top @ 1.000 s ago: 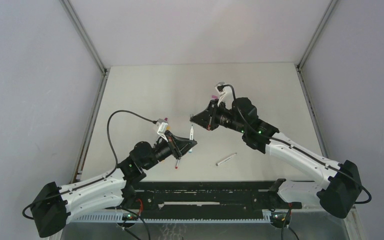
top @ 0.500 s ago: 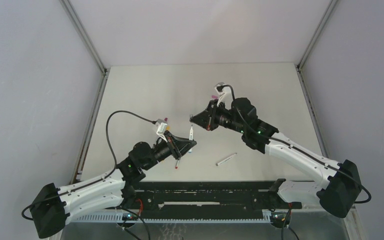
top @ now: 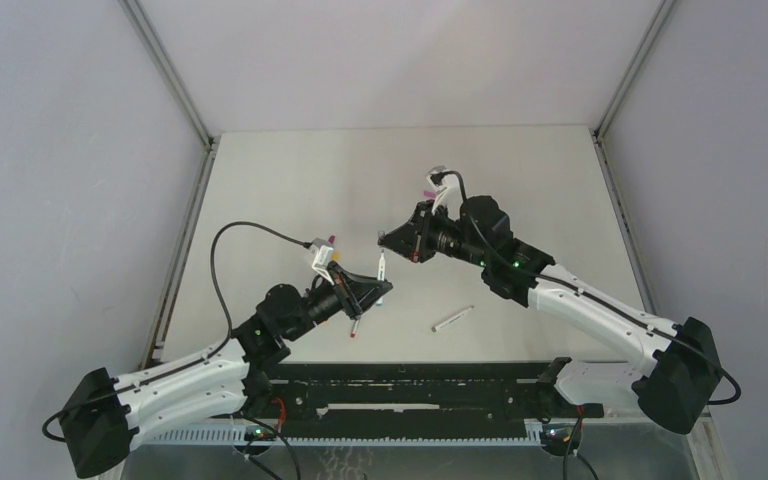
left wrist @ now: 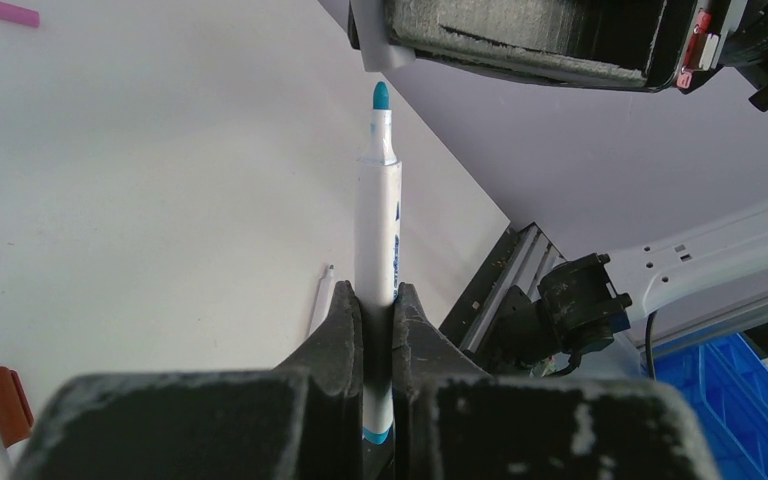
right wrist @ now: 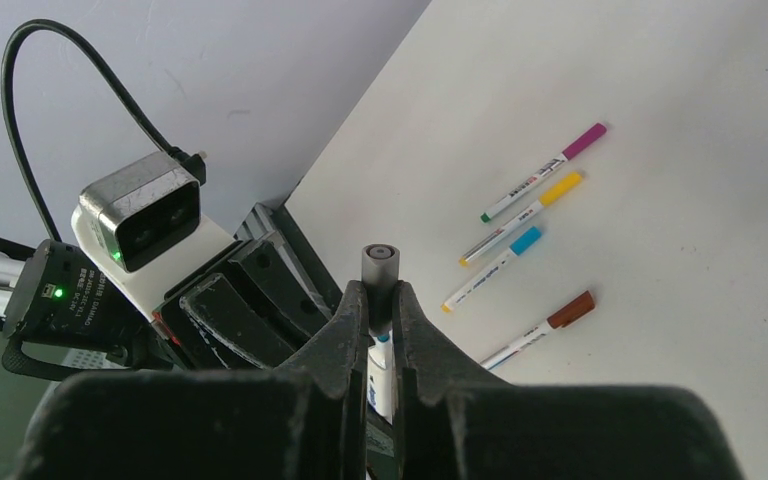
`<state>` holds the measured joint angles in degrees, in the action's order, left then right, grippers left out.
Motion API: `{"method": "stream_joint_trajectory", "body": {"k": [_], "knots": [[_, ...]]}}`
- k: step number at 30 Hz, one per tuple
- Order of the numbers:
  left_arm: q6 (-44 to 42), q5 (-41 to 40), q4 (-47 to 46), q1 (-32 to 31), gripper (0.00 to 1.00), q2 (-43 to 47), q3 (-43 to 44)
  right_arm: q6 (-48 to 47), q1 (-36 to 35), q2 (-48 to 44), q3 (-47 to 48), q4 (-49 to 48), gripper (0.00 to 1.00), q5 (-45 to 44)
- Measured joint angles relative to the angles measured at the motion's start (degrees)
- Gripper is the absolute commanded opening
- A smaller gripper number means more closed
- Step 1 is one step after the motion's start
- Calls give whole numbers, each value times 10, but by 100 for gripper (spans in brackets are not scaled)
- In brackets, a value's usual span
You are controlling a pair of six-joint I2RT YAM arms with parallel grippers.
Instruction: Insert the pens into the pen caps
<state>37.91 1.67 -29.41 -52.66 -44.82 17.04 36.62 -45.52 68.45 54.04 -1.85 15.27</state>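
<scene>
The left gripper [left wrist: 377, 300] pinched a white pen [left wrist: 378, 190] tight between its two fingers. The pen stood straight up in the middle of the left wrist view. Its blue-green tip was at the top. It was up in the air, over the table [left wrist: 140, 200].

The right gripper [right wrist: 379, 300] pinched a small grey cap [right wrist: 380, 266] between its fingers, in the middle of the right wrist view. The tip of the white pen peeked out just under the cap. I could not tell if the tip touched the cap.

In the top view, the two grippers were close together near the middle of the frame.

Four more pens lay side by side on the table, on the right side of the right wrist view. One had a purple-pink end [right wrist: 585, 135], one a yellow end [right wrist: 562, 187], one a blue end [right wrist: 525, 240] and one a brown end [right wrist: 570, 310].

A pink cap [left wrist: 13, 13] lay on the table at the upper left of the left wrist view. A bare white pen [top: 452, 318] lay by itself on the table, a little right of and below the middle of the top view.
</scene>
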Motion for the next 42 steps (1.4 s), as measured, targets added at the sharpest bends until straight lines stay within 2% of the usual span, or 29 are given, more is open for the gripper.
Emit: {"method": "stream_joint_trajectory", "body": {"k": [21, 33, 42], "knots": [[0, -16, 4, -1, 0, 16, 0, 0, -15, 2, 0, 11, 0, 1], [-9, -31, 27, -5, 0, 21, 0, 4, -39, -17, -64, -62, 0, -42], [-10, 1, 4, 0, 0, 26, 0, 0, -43, -46, -94, -107, 0, -33]]}}
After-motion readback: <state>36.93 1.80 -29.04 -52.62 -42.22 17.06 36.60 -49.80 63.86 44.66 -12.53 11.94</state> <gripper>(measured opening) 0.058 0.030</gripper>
